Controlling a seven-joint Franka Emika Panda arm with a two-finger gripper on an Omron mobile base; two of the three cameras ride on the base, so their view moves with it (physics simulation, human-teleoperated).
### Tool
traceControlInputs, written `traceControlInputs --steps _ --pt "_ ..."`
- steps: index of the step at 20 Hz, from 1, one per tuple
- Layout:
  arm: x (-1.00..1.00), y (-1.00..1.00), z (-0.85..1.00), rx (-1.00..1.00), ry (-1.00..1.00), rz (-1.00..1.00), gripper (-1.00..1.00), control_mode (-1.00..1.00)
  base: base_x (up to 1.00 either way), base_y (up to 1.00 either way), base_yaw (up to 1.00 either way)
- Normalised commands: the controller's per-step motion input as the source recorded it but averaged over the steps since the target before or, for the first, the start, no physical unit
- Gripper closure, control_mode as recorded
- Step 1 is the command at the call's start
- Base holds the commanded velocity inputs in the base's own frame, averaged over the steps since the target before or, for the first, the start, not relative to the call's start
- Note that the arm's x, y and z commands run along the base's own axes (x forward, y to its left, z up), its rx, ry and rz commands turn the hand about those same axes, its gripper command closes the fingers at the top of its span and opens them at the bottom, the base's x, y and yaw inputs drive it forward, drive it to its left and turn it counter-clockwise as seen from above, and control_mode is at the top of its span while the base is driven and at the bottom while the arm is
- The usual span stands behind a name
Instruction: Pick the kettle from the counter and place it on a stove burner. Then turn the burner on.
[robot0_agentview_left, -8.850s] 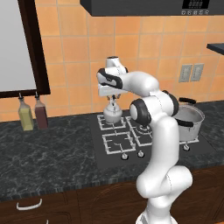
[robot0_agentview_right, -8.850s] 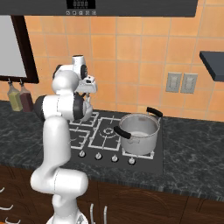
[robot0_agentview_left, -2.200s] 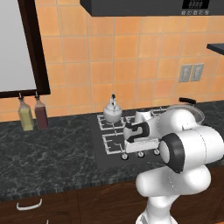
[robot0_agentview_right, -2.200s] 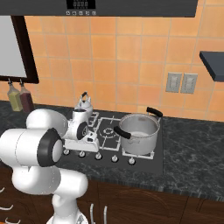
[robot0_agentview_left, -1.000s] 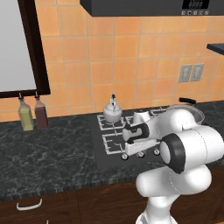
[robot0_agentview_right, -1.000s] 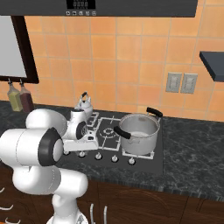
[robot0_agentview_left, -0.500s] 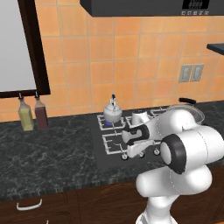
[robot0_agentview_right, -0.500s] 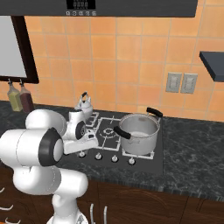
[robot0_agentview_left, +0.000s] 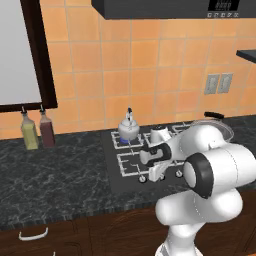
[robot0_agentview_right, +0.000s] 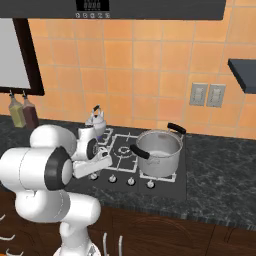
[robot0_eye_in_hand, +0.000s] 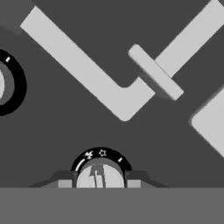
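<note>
The small silvery kettle (robot0_agentview_left: 128, 129) (robot0_agentview_right: 95, 120) stands upright on the back-left stove burner (robot0_agentview_left: 121, 141) (robot0_agentview_right: 105, 136), with nothing touching it. My arm is bent low over the cooktop's front edge. My gripper (robot0_agentview_left: 153, 174) (robot0_agentview_right: 98, 166) (robot0_eye_in_hand: 99, 183) points down at the second control knob (robot0_eye_in_hand: 99, 174) from the left, which sits between the two fingertips (robot0_eye_in_hand: 64, 182); the gripper is shut on it. The dark stone counter (robot0_agentview_left: 50, 175) (robot0_agentview_right: 220, 170) runs on both sides of the cooktop.
A large steel pot (robot0_agentview_right: 159, 149) (robot0_agentview_left: 218, 126) with black handles stands on the right burners. More knobs (robot0_agentview_right: 131, 181) (robot0_eye_in_hand: 5, 85) line the cooktop's front. Two bottles (robot0_agentview_left: 37, 131) (robot0_agentview_right: 23, 113) stand by the wall on the left. Grey grate bars (robot0_eye_in_hand: 83, 72) lie ahead of the hand.
Several seconds ago the gripper was up at the kettle on the back-left burner; since then it has come down to the front knob. In the last second the hand has turned in place.
</note>
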Motion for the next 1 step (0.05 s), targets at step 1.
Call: traceControlInputs --steps 1 --pt "0.00 0.00 -0.19 0.00 0.05 0.25 1.00 -1.00 0.00 0.00 0.00"
